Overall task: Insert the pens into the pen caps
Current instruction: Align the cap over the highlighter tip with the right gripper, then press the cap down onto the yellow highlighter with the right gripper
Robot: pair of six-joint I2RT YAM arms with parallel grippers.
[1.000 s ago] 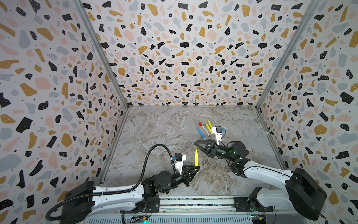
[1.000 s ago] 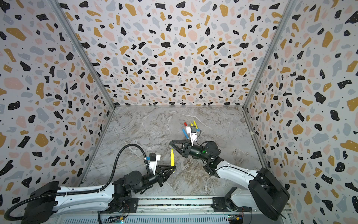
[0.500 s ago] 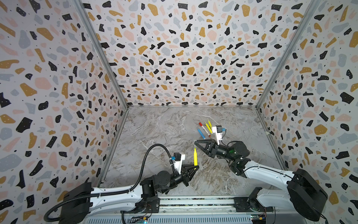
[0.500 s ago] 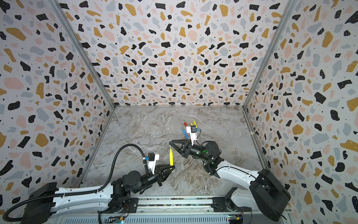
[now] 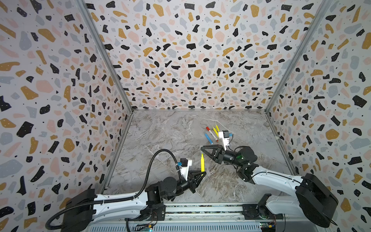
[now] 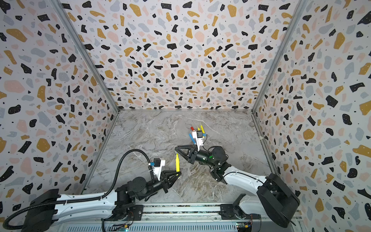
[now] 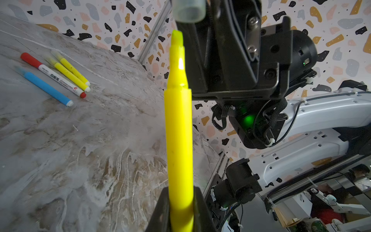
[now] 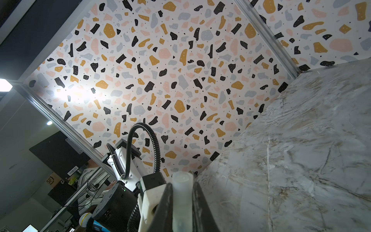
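My left gripper (image 5: 202,174) (image 6: 178,174) (image 7: 180,188) is shut on a yellow pen (image 5: 202,163) (image 6: 177,164) (image 7: 178,130), which stands upright with its tip up. Just above that tip, my right gripper (image 5: 202,148) (image 6: 175,148) (image 8: 182,183) is shut on a clear pen cap (image 7: 188,10) (image 8: 180,200). In the left wrist view the cap's open end sits a little beyond the pen's tip, not touching it. On the floor behind lie a blue pen (image 5: 208,138) (image 7: 46,88), a white pen with red ends (image 5: 211,134) (image 7: 58,78) and two yellow pens (image 5: 215,131) (image 7: 69,75).
The marbled floor (image 5: 164,136) is walled by speckled panels on three sides. In a top view the right wrist camera (image 6: 197,136) covers part of the pen group. The arm bases and a rail (image 5: 200,209) run along the front edge.
The left gripper and its yellow pen have shifted only slightly under the right gripper. Both grips are unchanged.
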